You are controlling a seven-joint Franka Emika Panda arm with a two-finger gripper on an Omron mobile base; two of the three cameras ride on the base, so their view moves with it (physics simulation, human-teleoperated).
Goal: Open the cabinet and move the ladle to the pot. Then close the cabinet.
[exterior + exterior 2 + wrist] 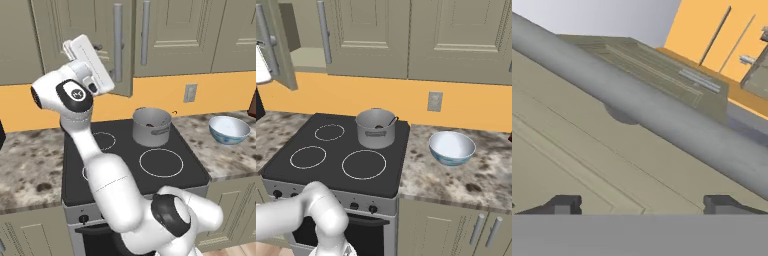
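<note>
Up close, fingers (pixel 642 204) spread wide and empty, just short of the cabinet (pixel 587 150) door's bar handle (pixel 662 117).

Ladle (pixel 390 121) in pot (pixel 375 129), bowl (pixel 452 148) right of it

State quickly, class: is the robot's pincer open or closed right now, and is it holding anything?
Pincer: open, holding nothing, its tips spread wide in front of the cabinet door's handle.
</note>
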